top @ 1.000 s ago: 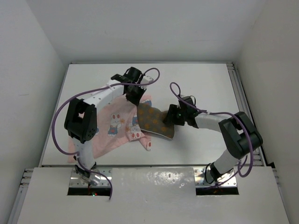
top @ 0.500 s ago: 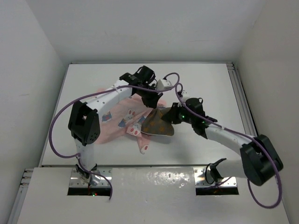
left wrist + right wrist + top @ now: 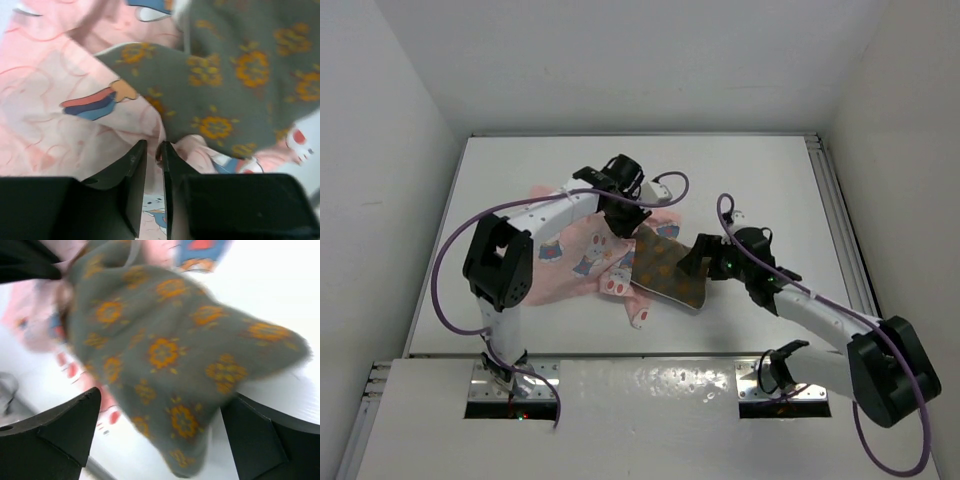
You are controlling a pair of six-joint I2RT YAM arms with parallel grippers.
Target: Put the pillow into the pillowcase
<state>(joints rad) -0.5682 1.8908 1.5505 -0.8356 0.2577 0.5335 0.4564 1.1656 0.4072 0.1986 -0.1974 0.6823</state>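
No lettering legible in any view

The pillowcase carries only small printed cartoon figures (white, red and blue, with no words among them that can be made out). The pillow shows only orange flower-like dots. No label, brand or number can be read on either, and the right wrist view is blurred.

I am working in a robotics lab test cell: my left arm and right arm are standing bolted to metal base plates let into a white ledge beneath them, purple cables are looping along both, and plain white walls are closing in the white table ahead of my arms and on either side
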